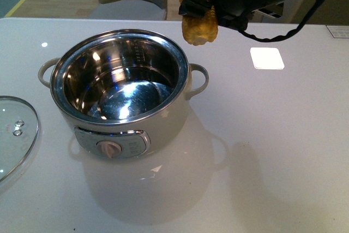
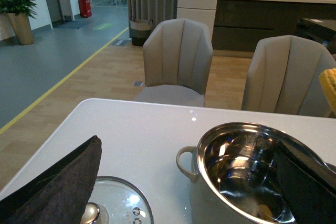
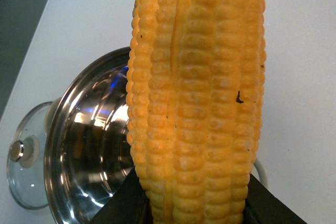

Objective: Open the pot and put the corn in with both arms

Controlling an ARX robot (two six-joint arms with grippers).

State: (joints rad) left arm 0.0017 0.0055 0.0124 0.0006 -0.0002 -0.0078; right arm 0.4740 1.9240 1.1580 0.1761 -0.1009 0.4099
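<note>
The cream-white pot [image 1: 121, 83] stands uncovered on the white table, its steel inside bare, knob facing me. My right gripper [image 1: 200, 5] hangs above the pot's far right rim, shut on the yellow corn [image 1: 199, 28], which points down. In the right wrist view the corn [image 3: 197, 98] fills the middle, clamped low between dark fingers [image 3: 123, 203], with the pot [image 3: 89, 150] beneath. In the left wrist view the open left gripper [image 2: 189, 192] frames the pot [image 2: 247, 171], its fingers [image 2: 58, 187] apart with nothing held; the corn [image 2: 329, 88] shows at the edge.
A round glass lid [image 1: 13, 135] lies flat on the table left of the pot. A white square pad [image 1: 267, 58] sits at the right. Beyond the far table edge stand grey chairs [image 2: 178, 59].
</note>
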